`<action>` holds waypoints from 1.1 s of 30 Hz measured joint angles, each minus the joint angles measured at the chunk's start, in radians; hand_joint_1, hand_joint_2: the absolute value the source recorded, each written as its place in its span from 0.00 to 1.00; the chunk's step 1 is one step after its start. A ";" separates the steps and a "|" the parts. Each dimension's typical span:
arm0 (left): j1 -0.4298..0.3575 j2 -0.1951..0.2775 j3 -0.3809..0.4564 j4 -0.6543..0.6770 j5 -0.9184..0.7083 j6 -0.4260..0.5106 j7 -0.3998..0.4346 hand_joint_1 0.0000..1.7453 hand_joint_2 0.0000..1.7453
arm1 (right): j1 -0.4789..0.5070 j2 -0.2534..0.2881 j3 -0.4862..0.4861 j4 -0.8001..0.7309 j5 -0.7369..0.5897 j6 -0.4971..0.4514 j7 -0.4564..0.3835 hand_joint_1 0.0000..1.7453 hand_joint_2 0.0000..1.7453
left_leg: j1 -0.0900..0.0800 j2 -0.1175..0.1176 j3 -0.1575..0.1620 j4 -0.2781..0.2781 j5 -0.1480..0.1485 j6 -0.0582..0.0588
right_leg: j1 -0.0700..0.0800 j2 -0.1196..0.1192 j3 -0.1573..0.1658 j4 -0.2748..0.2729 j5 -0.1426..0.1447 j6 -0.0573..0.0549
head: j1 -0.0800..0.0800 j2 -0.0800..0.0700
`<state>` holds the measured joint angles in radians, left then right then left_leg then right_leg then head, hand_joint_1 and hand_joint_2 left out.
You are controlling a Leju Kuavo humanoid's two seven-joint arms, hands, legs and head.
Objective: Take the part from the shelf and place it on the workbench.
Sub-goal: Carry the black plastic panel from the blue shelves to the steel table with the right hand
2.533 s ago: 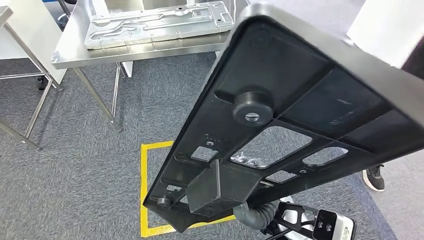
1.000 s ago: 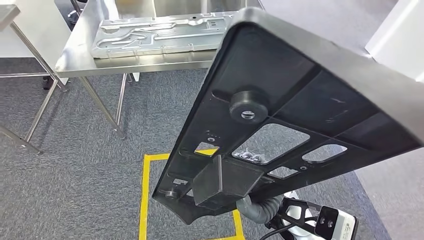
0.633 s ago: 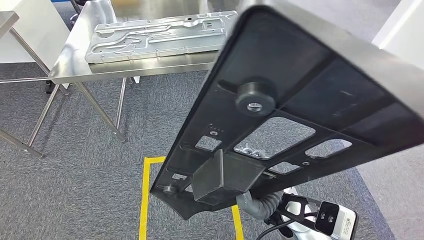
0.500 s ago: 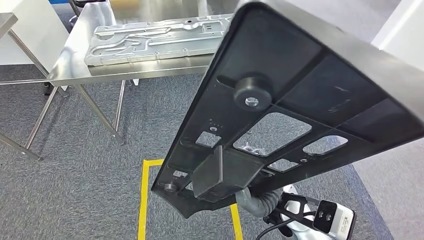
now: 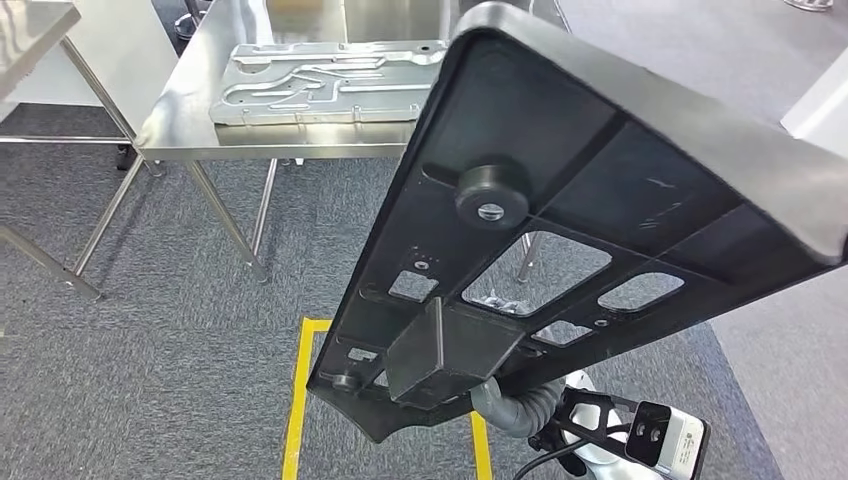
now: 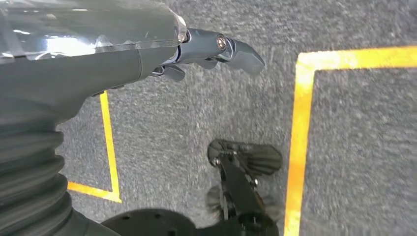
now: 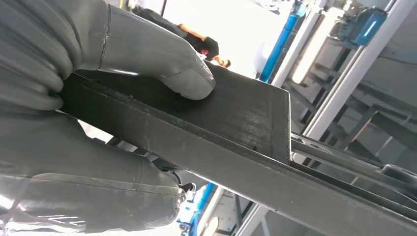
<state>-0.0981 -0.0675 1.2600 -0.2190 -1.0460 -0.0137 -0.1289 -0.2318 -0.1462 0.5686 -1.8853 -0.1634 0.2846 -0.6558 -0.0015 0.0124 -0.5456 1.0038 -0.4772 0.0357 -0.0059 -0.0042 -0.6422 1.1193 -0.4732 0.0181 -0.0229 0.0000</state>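
At the far left you saw the corner of a second steel desk (image 5: pixel 35 25), and beside it the main steel desk (image 5: pixel 190 125) on slanted legs, carrying a flat silver cast plate (image 5: pixel 320 85) with raised channels. Below the desk lay grey carpet (image 5: pixel 150 330) marked with a yellow taped square (image 5: pixel 297 400). In the left wrist view, the left hand (image 6: pixel 206 51) hung over that carpet and tape, its dark fingers (image 6: pixel 241 49) loosely extended and holding nothing. To the right, the task's part (image 5: pixel 560 230), a large black ribbed panel with cut-out windows and a round boss (image 5: pixel 492 193), was raised off the floor and tilted, crossing the head view from lower centre to upper right, its upper edge overlapping the desk's near corner in the picture; it was not resting on the desk. In the right wrist view, the right hand (image 7: pixel 88 113) gripped a black block on the panel, the thick grey thumb (image 7: pixel 162 61) pressed flat on one face and the rest of the hand wrapped beneath. At the lower right you saw the ribbed grey wrist cover (image 5: pixel 515 412) and a white camera unit (image 5: pixel 665 445).
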 joint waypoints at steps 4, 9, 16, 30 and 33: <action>-0.002 -0.001 0.000 0.000 -0.001 0.000 0.000 0.00 1.00 | -0.002 0.000 -0.001 0.001 -0.001 0.000 0.000 1.00 1.00 | -0.002 -0.002 0.009 0.000 -0.016 -0.020 | 0.007 0.003 0.038 -0.103 0.031 -0.018 | 0.000 0.000; -0.003 0.000 0.000 0.000 -0.004 0.000 0.000 0.00 1.00 | -0.003 0.001 -0.001 0.000 -0.001 -0.005 0.000 1.00 1.00 | 0.007 -0.005 -0.061 0.153 -0.096 -0.047 | -0.002 0.004 0.060 -0.118 0.024 -0.042 | 0.000 0.000; 0.003 0.001 0.000 0.000 -0.004 0.000 0.000 0.00 1.00 | 0.000 0.001 -0.001 -0.002 -0.001 -0.013 0.000 1.00 1.00 | 0.010 -0.006 -0.072 0.072 0.023 -0.044 | 0.001 0.011 0.102 -0.117 -0.008 -0.034 | 0.000 0.000; 0.007 0.001 -0.001 0.000 -0.007 -0.004 -0.010 0.00 1.00 | 0.057 0.001 -0.031 -0.076 0.028 -0.011 0.000 1.00 1.00 | 0.007 -0.010 -0.008 -0.003 0.010 -0.001 | 0.000 0.008 -0.016 0.043 -0.023 0.001 | 0.000 0.000; 0.006 0.000 -0.001 0.000 -0.010 -0.007 -0.012 0.00 1.00 | 0.067 0.001 -0.042 -0.095 0.035 -0.011 0.000 1.00 1.00 | 0.002 -0.011 0.001 0.000 -0.003 -0.013 | 0.006 0.005 0.046 -0.104 0.034 -0.010 | 0.000 0.000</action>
<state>-0.0925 -0.0670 1.2588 -0.2190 -1.0555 -0.0211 -0.1406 -0.1649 -0.1453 0.5266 -1.9807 -0.1283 0.2733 -0.6558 0.0008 0.0012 -0.5441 1.0043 -0.4804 0.0226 -0.0003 0.0011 -0.5958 1.0150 -0.4395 0.0083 -0.0229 0.0000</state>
